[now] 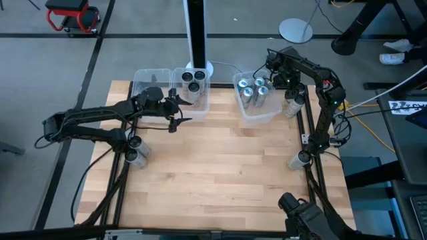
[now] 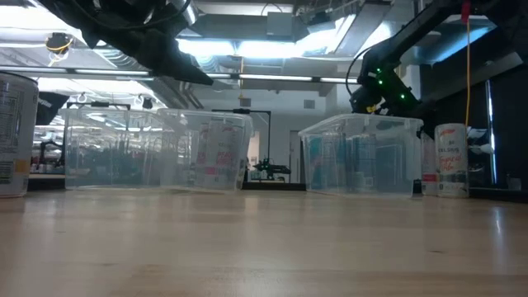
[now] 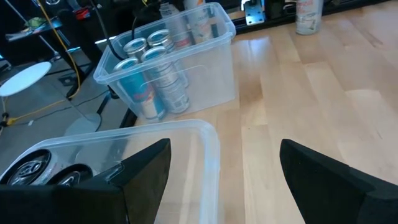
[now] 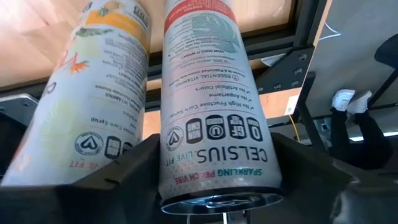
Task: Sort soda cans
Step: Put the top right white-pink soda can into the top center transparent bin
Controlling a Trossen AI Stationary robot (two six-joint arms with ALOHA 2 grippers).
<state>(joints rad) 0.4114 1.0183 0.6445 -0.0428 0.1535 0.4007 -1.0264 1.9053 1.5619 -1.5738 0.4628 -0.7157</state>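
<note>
Glossy metal soda cans, clear plastic bins, matt wood table.

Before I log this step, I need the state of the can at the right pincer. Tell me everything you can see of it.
The can is a tall, slim white metal cylinder printed "CELSIUS" with a red band at its far end and small icon marks. It stands at the table's right rear edge, beside a second white can with orange print. The right pincer straddles its near end, fingers either side; whether they clamp it cannot be told.
</note>
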